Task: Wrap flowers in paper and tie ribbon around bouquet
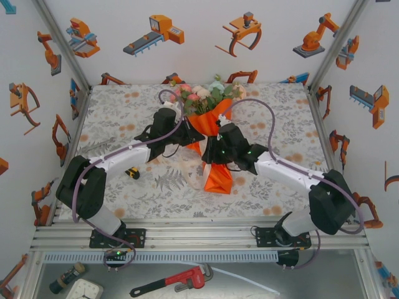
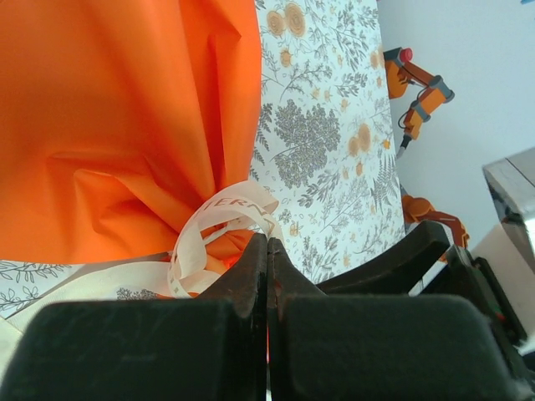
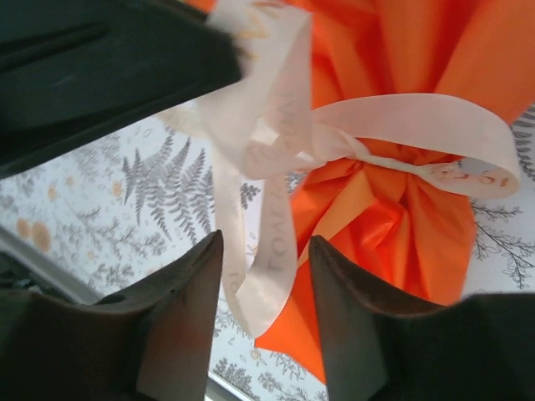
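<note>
1. Two robot arms reach in from the near edge of a table covered by a grey-and-orange floral tablecloth (image 1: 124,124). They meet at a bouquet (image 1: 207,119) lying near the table's middle.
2. At the bouquet's far end are the flowers (image 1: 201,93), pink, white and pale green with green leaves. The bright-orange paper (image 1: 219,177) wraps the stems, and its near end points back toward the arms.
3. A cream ribbon (image 3: 418,117) with faint printed lettering is tied round the paper where the folds are gathered tight. Loops stand out on either side of the tie.
4. The left gripper (image 2: 267,244) has its fingers pressed together with no gap. Their tips sit right against a ribbon loop beside the gathered paper. Whether the strip is caught between them cannot be told.
5. The right gripper (image 3: 263,251) has its fingers spread apart. A loose ribbon tail hangs in the gap between them, not pinched.
6. A small yellow-and-black object (image 1: 132,172) lies on the cloth near the left arm.
7. A red pipe wrench (image 1: 181,280) lies on a lower shelf in front of the arm bases.
</note>
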You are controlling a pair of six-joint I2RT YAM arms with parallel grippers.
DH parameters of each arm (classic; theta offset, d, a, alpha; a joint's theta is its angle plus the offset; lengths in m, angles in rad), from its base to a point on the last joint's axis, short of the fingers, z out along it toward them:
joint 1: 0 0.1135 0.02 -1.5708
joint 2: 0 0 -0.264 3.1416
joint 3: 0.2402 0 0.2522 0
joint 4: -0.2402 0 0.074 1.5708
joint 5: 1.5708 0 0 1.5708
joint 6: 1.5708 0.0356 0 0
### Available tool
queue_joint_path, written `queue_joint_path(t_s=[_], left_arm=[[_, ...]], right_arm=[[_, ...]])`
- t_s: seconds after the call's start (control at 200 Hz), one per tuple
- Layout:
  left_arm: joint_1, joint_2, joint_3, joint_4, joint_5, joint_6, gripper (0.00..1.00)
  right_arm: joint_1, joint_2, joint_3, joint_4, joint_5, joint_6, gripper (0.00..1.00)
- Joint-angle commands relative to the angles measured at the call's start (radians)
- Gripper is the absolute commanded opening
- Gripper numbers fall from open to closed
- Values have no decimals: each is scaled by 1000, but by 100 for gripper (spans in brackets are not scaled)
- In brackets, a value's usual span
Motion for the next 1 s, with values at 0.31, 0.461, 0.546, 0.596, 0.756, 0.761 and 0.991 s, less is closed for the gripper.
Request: queue_joint_path(t_s=[0.31, 0.461, 0.546, 0.596, 0.756, 0.761, 0.991], left_arm=[[12, -29, -14, -8, -39, 35, 0], [19, -35, -3, -47, -32, 82, 0], [21, -41, -2, -55, -22, 96, 0], [22, -46, -4, -56, -20, 96, 0], [21, -56, -11, -40, -2, 84, 0], [21, -56, -11, -37, -2, 83, 0], [23, -60, -34, -66, -54, 83, 0]], right_arm=[[13, -15, 59, -56, 67, -74, 0], [10, -56, 88, -60, 88, -205, 0], [2, -69, 101, -72, 126, -276, 0], [-4, -70, 106, -82, 154, -321, 0], [-29, -41, 82, -88, 193, -471, 0], [-31, -39, 80, -87, 193, -474, 0], [-66, 64, 70, -36, 208, -587, 0]])
